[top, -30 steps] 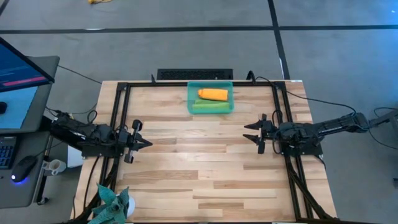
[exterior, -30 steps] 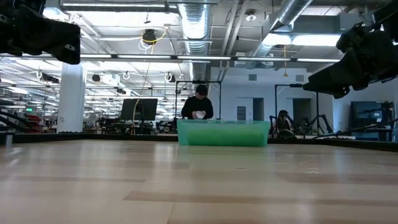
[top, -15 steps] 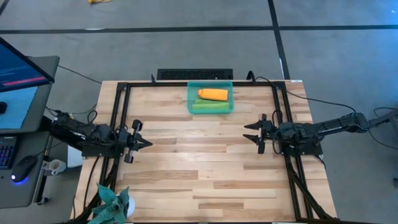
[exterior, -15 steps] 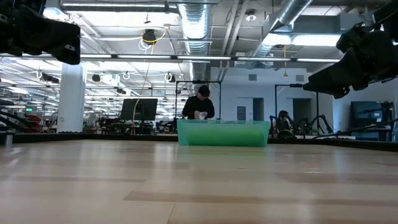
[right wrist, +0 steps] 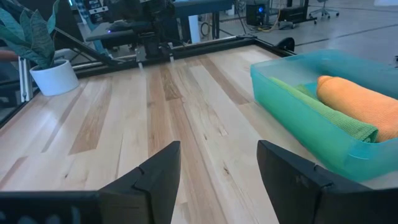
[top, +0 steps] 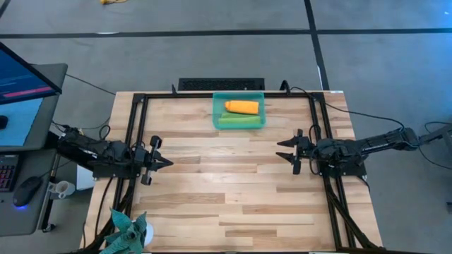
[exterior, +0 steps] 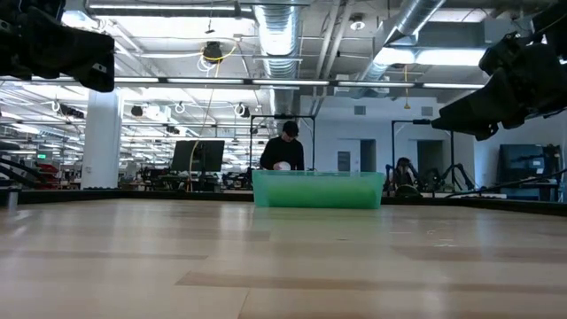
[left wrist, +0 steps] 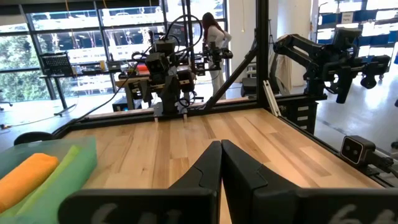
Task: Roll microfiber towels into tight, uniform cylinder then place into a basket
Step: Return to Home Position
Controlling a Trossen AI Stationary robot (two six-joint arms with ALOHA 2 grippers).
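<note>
1. Potted plant (top: pixel 126 229): dark spiky leaves, white pot, at the near left corner of the bench (top: pixel 233 204).
2. Left tool (top: pixel 167 161): at mid bench on the left side, raised off the wood, pointing inward. Its fingers are pressed together and hold nothing.
3. Right tool (top: pixel 281 150): at mid bench on the right side, facing the left tool and well apart from it. Its fingers are partly open and hold nothing.
4. Basket (top: pixel 239 94): translucent teal, at the middle of the far edge.
5. Green towel (top: pixel 239 121): rolled, lying along the basket's nearer wall.
6. Orange towel (top: pixel 242 107): rolled, lying just behind the green towel and touching it.
7. Monitor (top: pixel 21 74): off the bench's left side. Its screen text is too small to read.
8. Person (exterior: pixel 285 151): in the room beyond the basket.
</note>
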